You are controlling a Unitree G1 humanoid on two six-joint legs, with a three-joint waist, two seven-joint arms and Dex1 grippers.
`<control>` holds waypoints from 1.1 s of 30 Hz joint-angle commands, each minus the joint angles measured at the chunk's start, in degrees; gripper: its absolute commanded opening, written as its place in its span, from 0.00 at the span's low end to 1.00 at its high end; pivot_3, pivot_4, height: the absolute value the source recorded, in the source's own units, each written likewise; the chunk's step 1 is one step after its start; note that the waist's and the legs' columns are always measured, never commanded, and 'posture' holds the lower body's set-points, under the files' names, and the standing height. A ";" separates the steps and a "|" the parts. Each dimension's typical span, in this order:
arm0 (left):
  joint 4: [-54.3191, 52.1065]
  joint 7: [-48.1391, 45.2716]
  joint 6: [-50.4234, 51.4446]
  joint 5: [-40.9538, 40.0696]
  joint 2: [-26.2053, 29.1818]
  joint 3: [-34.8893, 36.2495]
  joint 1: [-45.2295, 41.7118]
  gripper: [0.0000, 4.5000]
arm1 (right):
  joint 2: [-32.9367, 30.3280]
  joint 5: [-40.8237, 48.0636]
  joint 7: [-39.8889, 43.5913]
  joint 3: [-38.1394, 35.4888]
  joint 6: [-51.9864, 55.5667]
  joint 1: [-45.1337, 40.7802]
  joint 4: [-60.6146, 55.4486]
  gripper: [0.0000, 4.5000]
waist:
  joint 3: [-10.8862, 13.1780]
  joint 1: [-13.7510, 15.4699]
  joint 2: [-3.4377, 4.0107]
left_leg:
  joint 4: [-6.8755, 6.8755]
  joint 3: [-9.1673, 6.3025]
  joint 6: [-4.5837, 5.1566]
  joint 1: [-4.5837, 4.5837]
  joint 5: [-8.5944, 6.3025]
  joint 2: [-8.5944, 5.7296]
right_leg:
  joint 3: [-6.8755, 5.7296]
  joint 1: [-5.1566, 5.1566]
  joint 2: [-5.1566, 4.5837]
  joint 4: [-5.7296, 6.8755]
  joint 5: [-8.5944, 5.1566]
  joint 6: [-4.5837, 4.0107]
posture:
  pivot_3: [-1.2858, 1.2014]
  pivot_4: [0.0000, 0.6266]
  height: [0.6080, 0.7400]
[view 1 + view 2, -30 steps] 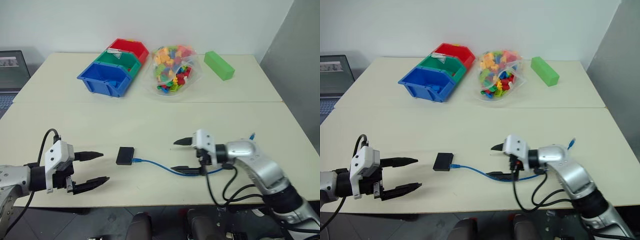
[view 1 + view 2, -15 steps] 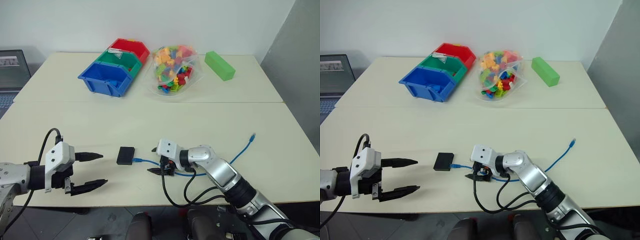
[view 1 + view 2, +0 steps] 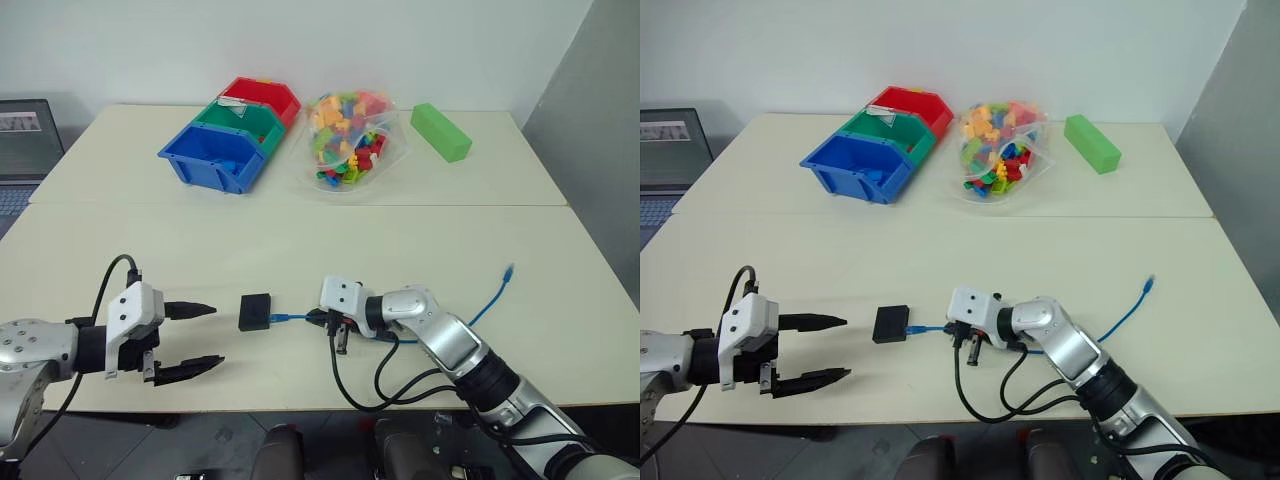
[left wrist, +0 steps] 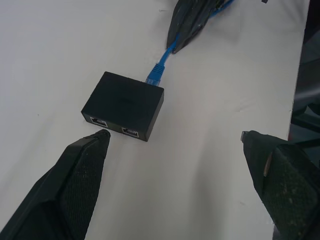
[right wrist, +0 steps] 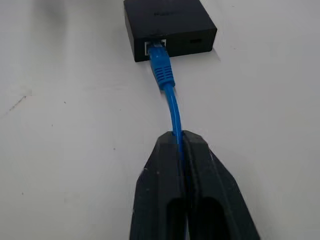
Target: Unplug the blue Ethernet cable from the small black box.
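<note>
A: Start at the right gripper (image 5: 181, 145). What is it doing?

B: Its two black fingers (image 5: 162, 180) are clenched on the blue Ethernet cable (image 5: 172, 112), pinching the cord a short way back from the plug. It sits low on the tabletop (image 3: 300, 240), pointing toward the robot's left.

A: And the plug itself?

B: Seated in a port on the side of the small black box (image 3: 255, 311). The box lies flat on the near part of the tabletop, between the two grippers and closer to the right one.

A: Where does the rest of the cable go?

B: From the box it runs to the right, through the clenched fingers, under the right arm, then curves up across the tabletop. Its free end lies well off to the right with a small plug on it.

A: The left gripper (image 3: 188, 340)?

B: Released, fingers spread wide, holding nothing. It hovers just left of the box with its tips aimed at it, not touching. From the left wrist, one fingertip (image 4: 95, 145) is just beside the box's near face, where two empty ports show.

A: Anything further out?

B: At the back of the tabletop, a row of blue bin (image 3: 212, 157), green bin (image 3: 240, 118) and red bin (image 3: 262, 95), a clear bag of coloured bricks (image 3: 345, 140) beside them, and a green block (image 3: 438, 131) to the right. A laptop (image 3: 28, 135) is at the far left edge.
</note>
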 commanded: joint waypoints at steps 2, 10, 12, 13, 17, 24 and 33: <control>0.20 -0.05 -0.99 0.00 -0.14 -1.68 -2.21 1.00 | -5.95 -0.80 -0.03 -5.01 -0.22 2.44 -2.55 0.00 | 0.00 0.30 0.00 | 0.00 0.00 0.00 -0.01 0.00 -0.01 | 0.00 0.00 0.00 0.00 0.00 0.00 | 0.52 0.24 1.00; 2.09 -0.57 -1.68 0.18 -0.76 -5.61 -6.78 1.00 | -19.53 2.39 2.08 -16.56 0.49 9.38 -6.49 0.00 | -0.01 0.44 -0.02 | 0.01 0.04 0.01 0.00 0.00 -0.06 | 0.01 0.03 -0.05 -0.05 0.01 0.02 | 0.52 0.24 1.00; 2.52 -0.92 -1.58 -0.04 -1.13 -6.71 -8.00 1.00 | -22.47 5.09 4.72 -18.56 1.62 12.98 -10.17 0.00 | -0.01 0.51 -0.02 | 0.00 0.00 0.01 -0.02 0.00 -0.06 | 0.03 0.04 -0.05 -0.05 0.00 0.01 | 0.52 0.24 1.00; 2.64 -1.03 -1.65 0.04 -1.37 -7.35 -8.54 1.00 | -23.23 6.52 5.85 -18.97 2.10 14.63 -12.39 0.00 | -0.01 0.51 -0.02 | 0.00 0.01 0.01 -0.02 -0.01 -0.06 | 0.03 0.04 -0.05 -0.06 0.00 0.01 | 0.52 0.24 1.00; 2.99 -1.34 -1.96 0.19 -2.00 -8.67 -9.64 1.00 | -24.51 7.37 7.46 -18.04 1.67 17.20 -16.85 0.11 | -0.02 0.18 -0.02 | 0.00 0.00 0.01 -0.01 -0.01 -0.04 | 0.04 0.05 -0.02 -0.06 0.00 0.01 | 0.52 0.24 1.00; 2.95 -1.04 -1.82 -0.14 -3.07 -9.47 -10.29 1.00 | -18.99 6.87 4.15 -17.17 3.20 13.65 -16.45 0.44 | -0.01 -0.86 -0.02 | 0.00 0.00 0.02 0.02 -0.01 0.01 | 0.05 0.02 0.05 -0.01 0.00 0.02 | 0.52 0.24 1.00; 1.81 -0.19 -1.64 -0.55 -4.43 -9.23 -8.80 1.00 | -14.59 4.39 2.22 -13.97 2.47 10.88 -10.14 0.44 | -0.02 -0.80 -0.03 | 0.00 0.03 0.02 0.00 -0.01 -0.02 | 0.06 0.03 0.02 -0.05 0.00 0.02 | 0.52 0.24 1.00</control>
